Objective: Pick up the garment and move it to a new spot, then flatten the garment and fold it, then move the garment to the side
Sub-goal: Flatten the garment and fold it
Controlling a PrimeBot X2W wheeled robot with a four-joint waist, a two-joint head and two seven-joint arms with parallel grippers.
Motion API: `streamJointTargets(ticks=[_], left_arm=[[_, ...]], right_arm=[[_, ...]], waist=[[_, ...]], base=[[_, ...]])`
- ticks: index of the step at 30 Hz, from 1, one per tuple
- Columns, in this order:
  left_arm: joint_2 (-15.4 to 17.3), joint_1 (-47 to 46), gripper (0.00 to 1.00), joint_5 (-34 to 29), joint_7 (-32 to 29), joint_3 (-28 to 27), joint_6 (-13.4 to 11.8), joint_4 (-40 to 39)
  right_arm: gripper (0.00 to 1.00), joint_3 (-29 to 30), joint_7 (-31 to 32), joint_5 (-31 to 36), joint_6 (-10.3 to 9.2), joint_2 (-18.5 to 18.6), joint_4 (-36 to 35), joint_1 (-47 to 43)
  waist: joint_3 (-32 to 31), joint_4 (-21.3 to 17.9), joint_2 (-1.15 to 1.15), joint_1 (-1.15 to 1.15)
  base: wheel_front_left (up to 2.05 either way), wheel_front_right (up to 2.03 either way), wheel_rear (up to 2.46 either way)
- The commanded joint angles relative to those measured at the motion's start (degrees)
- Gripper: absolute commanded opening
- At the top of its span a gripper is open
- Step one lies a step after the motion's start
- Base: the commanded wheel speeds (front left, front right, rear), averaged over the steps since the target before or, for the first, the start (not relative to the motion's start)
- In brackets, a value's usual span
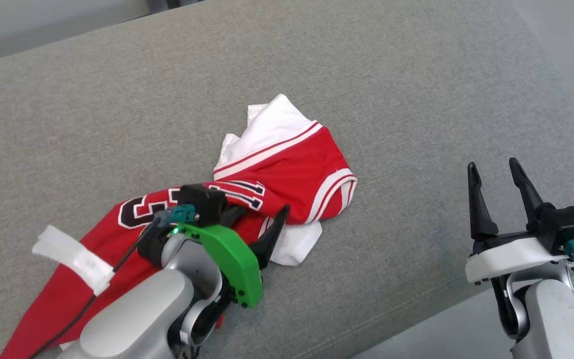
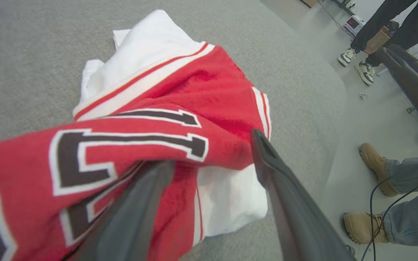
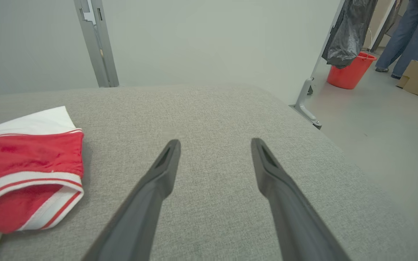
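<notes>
Garment (image 1: 287, 172): red-and-white jersey, crumpled, lying left of centre on the grey cushion (image 1: 366, 75) and trailing toward its front left. My left gripper (image 1: 262, 214) rests on it with jaws spread wide and nothing pinched; one finger sits under a red fold, the other beside it. My right gripper (image 1: 493, 167) hangs released at the front right edge, well apart from the cloth.
</notes>
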State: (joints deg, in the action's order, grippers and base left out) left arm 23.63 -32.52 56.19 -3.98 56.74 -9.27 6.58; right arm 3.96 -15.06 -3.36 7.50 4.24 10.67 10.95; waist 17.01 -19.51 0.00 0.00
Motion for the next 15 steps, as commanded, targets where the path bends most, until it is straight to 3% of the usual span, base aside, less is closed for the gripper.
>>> streamJointTargets(ticks=[1, 11, 12, 13, 15], left_arm=[[-0.71, -1.05, 1.0, -0.78, 0.22, -0.14, -0.01, 0.32], [-2.82, -6.44, 1.0, -0.65, -2.37, -0.16, 0.54, 9.35], [-2.98, -6.81, 0.41, -0.84, -1.64, -0.58, 0.5, 10.31], [-3.15, -7.04, 0.0, -0.68, -1.36, -0.79, 0.57, 11.19], [-3.3, -7.52, 0.0, -0.58, -0.81, -0.95, 1.31, 11.75]], right_arm=[[1.0, 0.02, -0.18, -0.27, -0.02, -0.12, -0.07, 0.41], [1.0, -0.78, -0.18, -1.04, -0.02, -1.05, 0.19, 0.91], [1.0, -0.87, -0.18, -1.2, -0.02, -1.09, 0.25, 0.92], [1.0, -0.94, -0.18, -1.29, -0.02, -1.11, 0.27, 0.95], [1.0, -0.86, -0.18, -1.5, -0.02, -1.2, 0.41, 0.96]], waist=[[1.23, -1.48, 0.0, 0.0], [2.55, -4.41, 0.0, 0.0], [2.64, -4.62, 0.0, 0.0], [2.72, -4.79, 0.0, 0.0], [2.82, -4.94, 0.0, 0.0]], base=[[0.0, 0.0, 0.0], [0.0, 0.0, 0.0], [0.0, 0.0, 0.0], [0.0, 0.0, 0.0], [0.0, 0.0, 0.0]])
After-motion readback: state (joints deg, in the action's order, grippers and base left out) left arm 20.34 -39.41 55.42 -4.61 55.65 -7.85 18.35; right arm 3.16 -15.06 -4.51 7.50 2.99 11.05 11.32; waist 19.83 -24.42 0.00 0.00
